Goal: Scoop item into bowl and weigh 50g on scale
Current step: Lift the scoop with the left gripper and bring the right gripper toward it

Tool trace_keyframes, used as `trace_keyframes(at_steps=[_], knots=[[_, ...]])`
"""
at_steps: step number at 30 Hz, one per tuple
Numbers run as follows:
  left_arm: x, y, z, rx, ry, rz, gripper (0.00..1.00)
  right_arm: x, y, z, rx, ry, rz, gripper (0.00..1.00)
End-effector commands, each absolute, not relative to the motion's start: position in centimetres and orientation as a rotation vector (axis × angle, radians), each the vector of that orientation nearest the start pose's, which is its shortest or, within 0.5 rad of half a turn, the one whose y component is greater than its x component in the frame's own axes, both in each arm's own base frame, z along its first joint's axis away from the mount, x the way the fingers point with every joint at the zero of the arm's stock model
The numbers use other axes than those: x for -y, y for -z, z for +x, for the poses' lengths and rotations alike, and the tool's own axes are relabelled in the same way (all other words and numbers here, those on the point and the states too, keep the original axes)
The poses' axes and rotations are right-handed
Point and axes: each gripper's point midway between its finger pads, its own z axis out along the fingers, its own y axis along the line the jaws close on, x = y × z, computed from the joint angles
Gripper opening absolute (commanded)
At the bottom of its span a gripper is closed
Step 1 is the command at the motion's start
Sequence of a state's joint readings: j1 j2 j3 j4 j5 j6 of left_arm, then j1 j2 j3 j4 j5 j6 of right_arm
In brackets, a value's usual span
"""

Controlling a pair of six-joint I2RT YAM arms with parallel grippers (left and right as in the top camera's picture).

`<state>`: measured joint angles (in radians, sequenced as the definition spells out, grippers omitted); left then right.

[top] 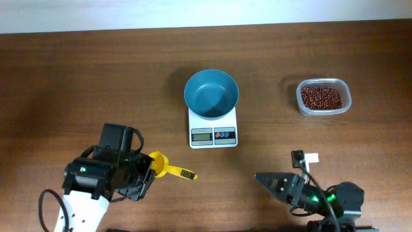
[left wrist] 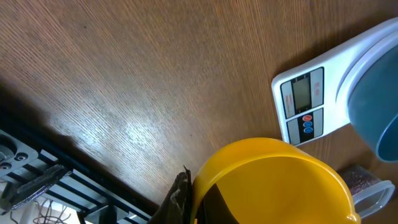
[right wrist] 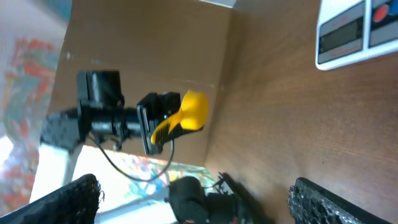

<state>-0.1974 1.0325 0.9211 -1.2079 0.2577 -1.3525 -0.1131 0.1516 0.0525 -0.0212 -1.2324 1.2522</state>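
1. At near-left table edge, L gripper point(top: 149, 170) clenched on yellow scoop point(top: 159, 162), handle pointing right.
2. R gripper point(top: 267, 182): fingers spread, empty.
3. Bowl point(top: 211, 93) sits on scale point(top: 213, 134), ahead.
4. Beans point(top: 321, 98) in clear tub point(top: 346, 96), far right of scoop; R arm nearer.

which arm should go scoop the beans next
Left: the left gripper holds the yellow scoop. The right gripper is open and empty, though nearer the beans in the tub.
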Motion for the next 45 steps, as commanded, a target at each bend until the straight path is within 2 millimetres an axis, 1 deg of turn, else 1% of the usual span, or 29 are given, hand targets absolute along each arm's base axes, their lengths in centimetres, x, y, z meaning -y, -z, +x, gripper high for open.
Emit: trace_keyframes(at_steps=[1, 3, 5, 7, 8, 10, 15, 17, 19, 20, 21, 23, 25, 28, 32, 33, 34, 35, 36, 38, 41, 43, 45], knots=[[8.1, -13.8, 18.1, -2.610, 0.542, -1.662, 0.00, -14.0, -18.4, 17.2, -1.983, -1.794, 0.370, 0.99], [8.1, -13.8, 18.1, -2.610, 0.543, -1.662, 0.00, -13.7, -18.5, 18.2, -1.992, -1.766, 0.408, 0.99], [8.1, -13.8, 18.1, -2.611, 0.542, -1.662, 0.00, -13.5, -19.1, 19.2, -1.991, -1.723, 0.391, 0.99], [8.1, -13.8, 18.1, -2.611, 0.543, -1.662, 0.00, -13.2, -20.1, 20.3, -1.986, -1.670, 0.345, 0.99], [8.1, -13.8, 18.1, -2.610, 0.543, -1.662, 0.00, -13.0, -20.9, 21.2, -1.990, -1.627, 0.311, 0.99], [8.1, -13.8, 18.1, -2.610, 0.543, -1.662, 0.00, -12.9, -21.5, 22.2, -2.009, -1.598, 0.289, 0.99], [8.1, -13.8, 18.1, -2.611, 0.543, -1.662, 0.00, -12.6, -22.7, 24.5, -2.108, -1.548, 0.297, 0.99], [8.1, -13.8, 18.1, -2.611, 0.542, -1.662, 0.00, -12.1, -22.9, 25.3, -2.176, -1.473, 0.333, 0.99], [8.0, -13.8, 18.1, -2.611, 0.542, -1.662, 0.00, -11.5, -22.5, 25.1, -2.272, -1.360, 0.385, 0.99], [8.0, -13.8, 18.2, -2.608, 0.537, -1.661, 0.00, -11.1, -22.3, 24.6, -2.358, -1.234, 0.397, 0.99], [7.9, -13.8, 18.2, -2.606, 0.533, -1.661, 0.00, -11.2, -22.5, 24.1, -2.388, -1.192, 0.369, 0.99], [7.9, -13.8, 18.2, -2.604, 0.530, -1.661, 0.00, -12.3, -23.4, 23.1, -2.417, -1.192, 0.286, 0.99], [7.9, -13.8, 18.3, -2.588, 0.533, -1.687, 0.00, -14.3, -24.1, 21.3, -2.445, -1.232, 0.174, 0.98], [7.9, -13.8, 18.2, -2.542, 0.534, -1.775, 0.00, -16.6, -24.4, 19.3, -2.477, -1.287, 0.038, 0.99], [7.9, -13.8, 18.2, -2.469, 0.536, -1.901, 0.00, -19.4, -24.2, 16.9, -2.525, -1.330, -0.150, 0.99], [7.9, -13.8, 18.2, -2.456, 0.537, -1.923, 0.00, -19.9, -23.9, 16.7, -2.536, -1.316, -0.186, 1.00], [7.9, -13.8, 18.2, -2.449, 0.537, -1.935, 0.00, -20.3, -23.7, 16.6, -2.543, -1.301, -0.209, 0.94], [7.9, -13.8, 18.2, -2.438, 0.533, -1.958, 0.00, -20.9, -23.4, 16.5, -2.556, -1.294, -0.233, 0.84], [7.9, -13.8, 18.1, -2.434, 0.534, -1.965, 0.00, -21.3, -23.2, 16.5, -2.568, -1.298, -0.227, 0.81], [7.9, -13.7, 18.0, -2.428, 0.533, -1.984, 0.00, -22.4, -22.9, 16.7, -2.588, -1.317, -0.218, 0.77], [7.9, -13.7, 18.0, -2.429, 0.533, -1.983, 0.00, -23.9, -22.5, 17.2, -2.596, -1.339, -0.249, 0.72], [7.9, -13.7, 17.7, -2.436, 0.517, -1.992, 0.00, -24.9, -21.7, 17.7, -2.635, -1.360, -0.213, 0.68], [7.8, -13.6, 17.5, -2.441, 0.504, -1.999, 0.00, -25.6, -21.4, 17.9, -2.645, -1.377, -0.214, 0.64]])
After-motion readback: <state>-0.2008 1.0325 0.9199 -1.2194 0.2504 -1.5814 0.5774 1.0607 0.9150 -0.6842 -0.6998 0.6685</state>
